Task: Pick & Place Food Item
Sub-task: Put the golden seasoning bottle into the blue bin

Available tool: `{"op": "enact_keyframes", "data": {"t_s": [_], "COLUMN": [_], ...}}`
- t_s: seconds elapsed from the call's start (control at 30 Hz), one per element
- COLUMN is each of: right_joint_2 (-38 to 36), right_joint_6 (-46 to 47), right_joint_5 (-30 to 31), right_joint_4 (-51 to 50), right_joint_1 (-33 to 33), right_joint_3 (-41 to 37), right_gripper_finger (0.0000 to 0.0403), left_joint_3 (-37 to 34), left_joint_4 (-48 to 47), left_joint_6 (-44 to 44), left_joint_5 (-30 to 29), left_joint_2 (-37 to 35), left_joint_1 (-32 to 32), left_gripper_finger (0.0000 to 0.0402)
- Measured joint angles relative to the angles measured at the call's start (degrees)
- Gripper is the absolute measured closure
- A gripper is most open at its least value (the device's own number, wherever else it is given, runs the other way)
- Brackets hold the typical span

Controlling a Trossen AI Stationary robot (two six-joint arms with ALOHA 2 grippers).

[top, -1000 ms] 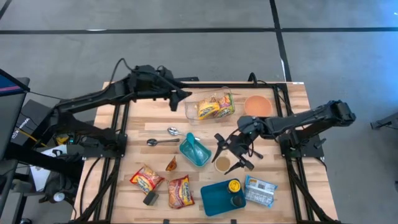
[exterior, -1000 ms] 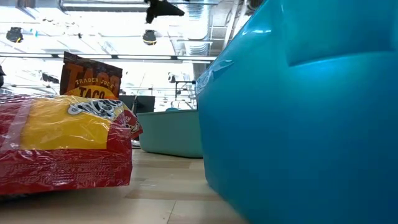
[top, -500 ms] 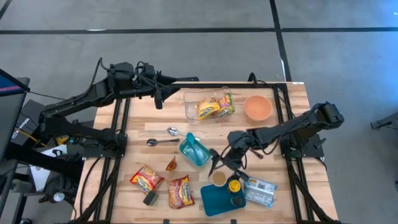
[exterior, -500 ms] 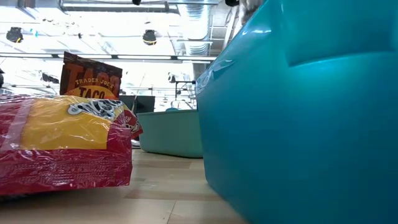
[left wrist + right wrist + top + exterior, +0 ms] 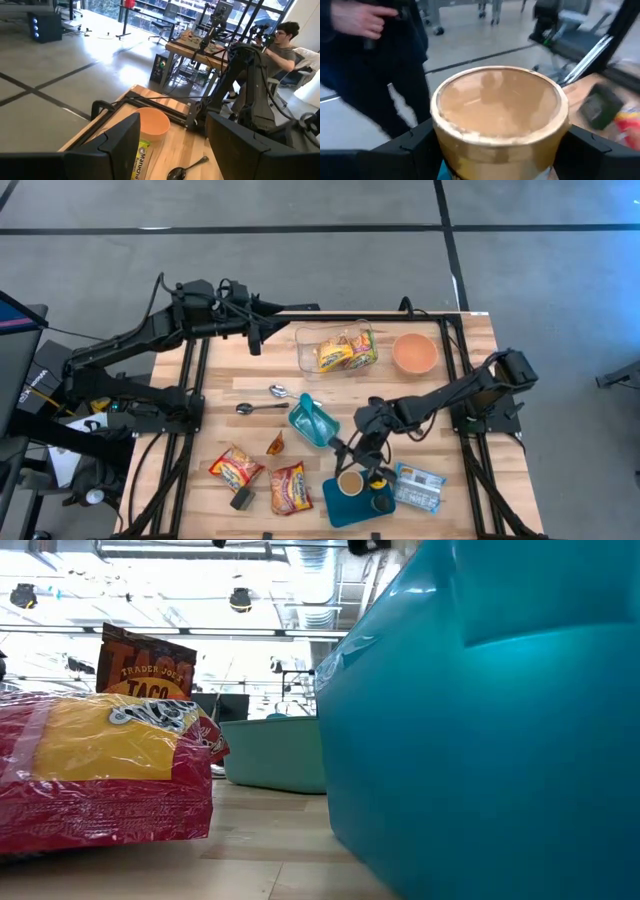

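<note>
The tan-lidded cup sits over the teal tray, clasped between the right gripper's wide-set jaws — carried, not yet released — while the left gripper waits open-jawed and empty, well beyond the tray.

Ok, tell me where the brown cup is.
High view: the brown cup sits between the right end effector's fingers, over the teal tray, beside the yellow-lidded jar.

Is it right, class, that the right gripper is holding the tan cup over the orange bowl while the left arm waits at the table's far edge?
Not quite. The high view shows the right gripper holding the tan cup over the teal tray, not the orange bowl. The left gripper does wait at the far edge.
</note>
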Motion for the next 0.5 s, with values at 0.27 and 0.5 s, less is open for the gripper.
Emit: {"op": "enact_keyframes", "data": {"t_s": [0.27, 0.5], "right_joint_2": [3.4, 3.9], "right_joint_6": [-1.9, -2.9], "right_joint_5": [-1.6, -2.0], "right_joint_4": [0.1, 0.5], "right_joint_1": [1.5, 1.8], "right_joint_3": [-0.1, -0.1], "right_gripper_finger": [0.0112, 0.0112], "left_joint_3": [0.0, 0.0], "left_joint_4": [0.1, 0.1], "left_joint_6": [0.0, -0.1], "left_joint_5": [0.0, 0.0], "left_joint_2": [0.0, 0.0], "left_joint_1": [0.0, 0.0], "left_gripper_finger": [0.0181, 0.0180]}}
